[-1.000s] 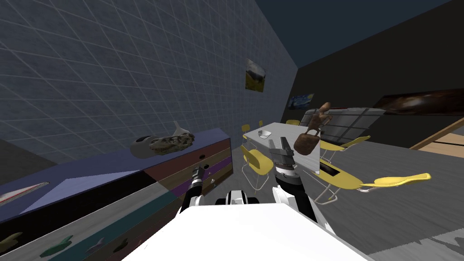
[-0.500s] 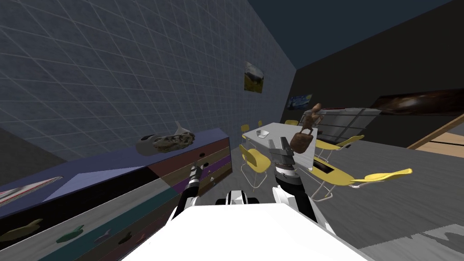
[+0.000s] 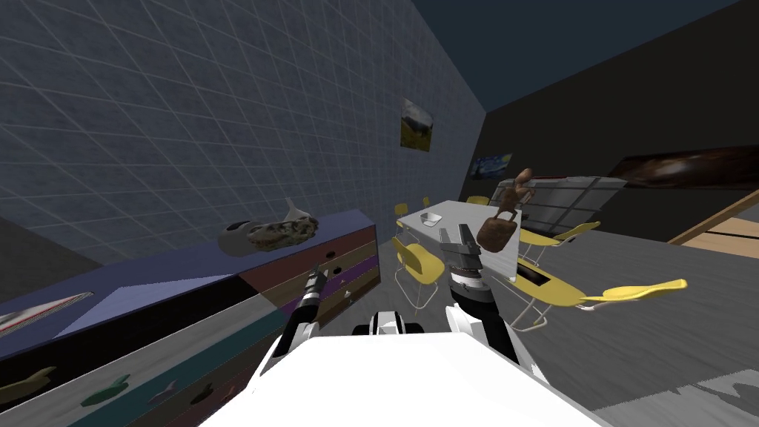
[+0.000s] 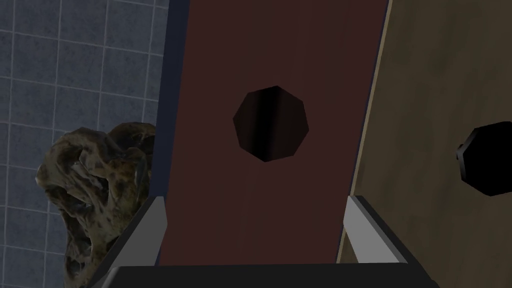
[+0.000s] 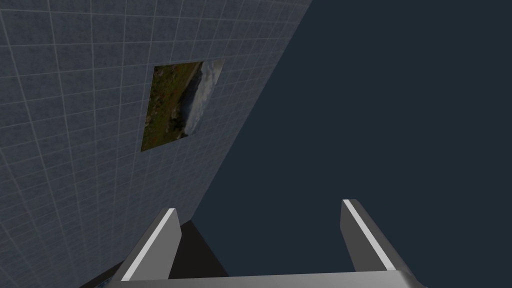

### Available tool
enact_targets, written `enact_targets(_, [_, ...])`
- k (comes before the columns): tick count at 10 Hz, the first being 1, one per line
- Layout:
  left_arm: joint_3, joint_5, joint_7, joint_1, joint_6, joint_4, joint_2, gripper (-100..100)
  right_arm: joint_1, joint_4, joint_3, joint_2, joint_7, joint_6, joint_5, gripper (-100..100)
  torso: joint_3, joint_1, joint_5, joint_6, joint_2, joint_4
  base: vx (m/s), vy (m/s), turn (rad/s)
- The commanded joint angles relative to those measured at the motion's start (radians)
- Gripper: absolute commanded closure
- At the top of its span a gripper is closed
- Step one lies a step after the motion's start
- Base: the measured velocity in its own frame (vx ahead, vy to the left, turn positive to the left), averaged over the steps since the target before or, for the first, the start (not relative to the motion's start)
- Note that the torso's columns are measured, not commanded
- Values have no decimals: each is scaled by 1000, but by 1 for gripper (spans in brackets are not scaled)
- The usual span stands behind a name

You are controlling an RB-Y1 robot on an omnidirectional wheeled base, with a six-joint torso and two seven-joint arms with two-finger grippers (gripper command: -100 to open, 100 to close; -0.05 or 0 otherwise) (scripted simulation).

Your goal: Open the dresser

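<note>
The long dresser (image 3: 222,296) runs along the tiled wall on my left, with a blue-purple top and drawer fronts in several colours. My left gripper (image 3: 316,274) points at its dark red drawer front (image 4: 270,60). A dark round knob (image 4: 270,123) sits on that front, ahead of the fingers and not touched. The left gripper (image 4: 256,212) is open and holds nothing. Beside it, a brown front carries a black knob (image 4: 487,157). My right gripper (image 3: 457,236) is raised in front of me and stands open and empty (image 5: 260,220).
A mottled brown lump (image 3: 282,231) and a pale rounded object (image 3: 233,241) lie on the dresser top. A white table (image 3: 445,211) with yellow chairs (image 3: 419,263) stands ahead, with brown objects (image 3: 498,230) on it. Grey floor (image 3: 652,341) stretches to the right.
The left gripper has opened from shut, and that hand has drawn back a little from the dresser front. The right arm has stayed in place.
</note>
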Motion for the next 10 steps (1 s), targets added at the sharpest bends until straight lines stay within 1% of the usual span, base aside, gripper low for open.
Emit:
enact_targets(1, [7,3,-1,-9,34,-4,19,-100,0,0,0,0,0,0,0,0,-2,2,1,0,-4,-1,141,100,-3])
enact_targets(2, [12,7,0,-7,44,-32,-12,-100,0,0,0,0,0,0,0,0,-3,3,1,0,-5,-1,148,113,-1])
enact_targets(3, [14,8,0,-7,47,-37,-43,-100,0,0,0,0,0,0,0,0,-2,1,0,0,-3,-1,120,71,-3])
enact_targets(4, [14,8,0,-7,48,-38,-64,-100,0,0,0,0,0,0,0,0,0,-3,0,0,1,0,64,20,0])
enact_targets(5, [14,9,0,-7,49,-39,-90,-100,0,0,0,0,0,0,0,0,3,-5,-1,0,4,1,21,-5,2])
enact_targets(8, [15,9,0,-7,52,-41,-180,-100,0,0,0,0,0,0,0,0,1,0,0,0,2,1,-2,-5,0])
enact_targets(9, [15,9,0,-7,52,-41,-198,-100,0,0,0,0,0,0,0,0,0,0,0,0,0,0,0,0,0])
enact_targets(10, [16,9,0,-8,55,-43,-185,-100,0,0,0,0,0,0,0,0,-1,0,0,0,-1,0,0,0,0])
